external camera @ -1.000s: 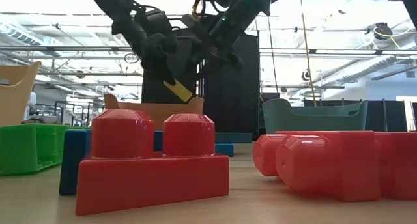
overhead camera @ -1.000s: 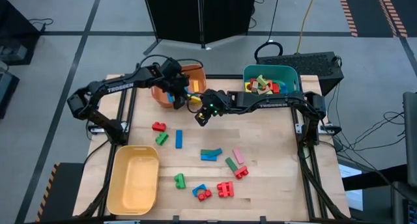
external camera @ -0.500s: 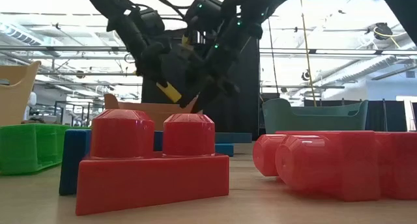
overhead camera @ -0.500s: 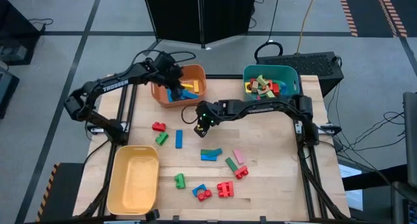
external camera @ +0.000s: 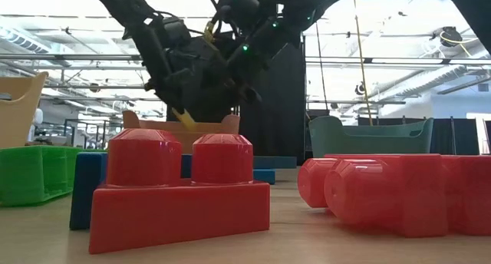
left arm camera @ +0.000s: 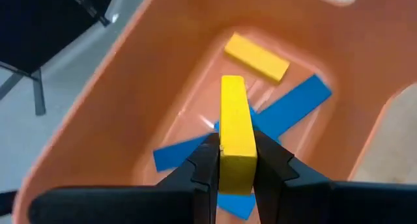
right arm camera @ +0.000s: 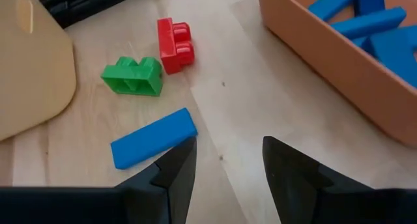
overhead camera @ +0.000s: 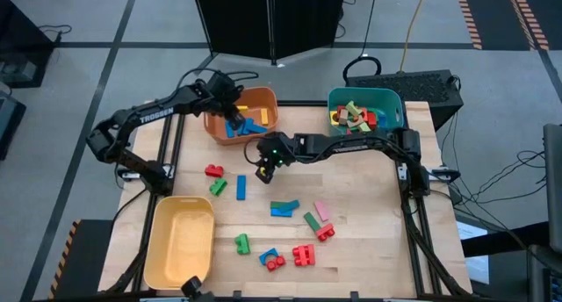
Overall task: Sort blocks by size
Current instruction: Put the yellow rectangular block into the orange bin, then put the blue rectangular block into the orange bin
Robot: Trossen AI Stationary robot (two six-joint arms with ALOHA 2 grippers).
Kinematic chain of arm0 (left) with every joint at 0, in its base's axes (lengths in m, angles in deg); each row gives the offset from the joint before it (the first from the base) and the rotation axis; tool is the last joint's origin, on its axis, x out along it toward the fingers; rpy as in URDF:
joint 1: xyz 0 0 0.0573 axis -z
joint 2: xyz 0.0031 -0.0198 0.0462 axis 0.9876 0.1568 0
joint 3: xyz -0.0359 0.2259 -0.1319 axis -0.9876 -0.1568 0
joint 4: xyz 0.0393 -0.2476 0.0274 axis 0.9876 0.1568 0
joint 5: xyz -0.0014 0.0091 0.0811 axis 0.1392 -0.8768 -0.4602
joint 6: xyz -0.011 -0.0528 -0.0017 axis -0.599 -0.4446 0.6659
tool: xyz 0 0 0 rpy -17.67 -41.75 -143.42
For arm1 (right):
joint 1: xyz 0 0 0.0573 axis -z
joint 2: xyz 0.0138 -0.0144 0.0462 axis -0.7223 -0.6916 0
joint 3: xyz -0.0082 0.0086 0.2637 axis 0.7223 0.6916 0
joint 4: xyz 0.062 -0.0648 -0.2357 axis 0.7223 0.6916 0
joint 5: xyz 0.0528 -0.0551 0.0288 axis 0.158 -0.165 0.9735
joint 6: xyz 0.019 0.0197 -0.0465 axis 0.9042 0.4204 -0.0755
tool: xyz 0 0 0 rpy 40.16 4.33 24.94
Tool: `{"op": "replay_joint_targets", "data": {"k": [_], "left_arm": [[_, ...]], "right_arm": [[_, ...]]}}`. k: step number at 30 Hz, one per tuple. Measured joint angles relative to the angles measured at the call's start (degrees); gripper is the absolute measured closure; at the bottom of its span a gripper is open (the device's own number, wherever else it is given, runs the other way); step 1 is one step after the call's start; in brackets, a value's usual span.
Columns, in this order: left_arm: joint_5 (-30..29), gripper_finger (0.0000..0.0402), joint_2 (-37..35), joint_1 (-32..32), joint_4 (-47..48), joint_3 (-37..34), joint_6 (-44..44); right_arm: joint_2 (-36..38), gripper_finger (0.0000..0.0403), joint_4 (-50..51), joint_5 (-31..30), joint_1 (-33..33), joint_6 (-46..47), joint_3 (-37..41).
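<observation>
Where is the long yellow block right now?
The long yellow block is pinched in the left gripper, held over the orange plastic bin at the table's far left, above blue flat bars already inside.

- From above, my light wooden table top (overhead camera: pixel 360 188) is evenly lit; shadows under the small plastic blocks are short and soft.
- At table height, bright ceiling lights and windows behind turn my two dark arms into near silhouettes.
- There the big red studded plastic brick (external camera: pixel 178 186) close to the lens looks soft, with a pale sheen on its studs.
- My left wrist camera shows the yellow flat bar (left arm camera: pixel 236 133) sharp, while the orange plastic bin's (left arm camera: pixel 130 100) near wall blurs.
</observation>
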Motion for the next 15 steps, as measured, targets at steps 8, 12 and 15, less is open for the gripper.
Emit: {"op": "replay_joint_targets", "data": {"k": [8,12,15], "left_arm": [[2.8,0.0338,0.0,0.0,0.2,-1.0,-5.5],[2.8,0.0297,0.0,0.0,0.0,-1.0,-7.3],[2.8,0.0257,0.0,0.0,0.1,-1.0,-7.8]], "right_arm": [[0.0,0.0241,-0.2,0.0,0.0,-3.8,0.0],[0.0,0.0241,-0.1,0.0,0.0,-3.7,0.0],[0.0,0.0241,-0.1,-0.1,0.0,-3.0,0.0]]}}
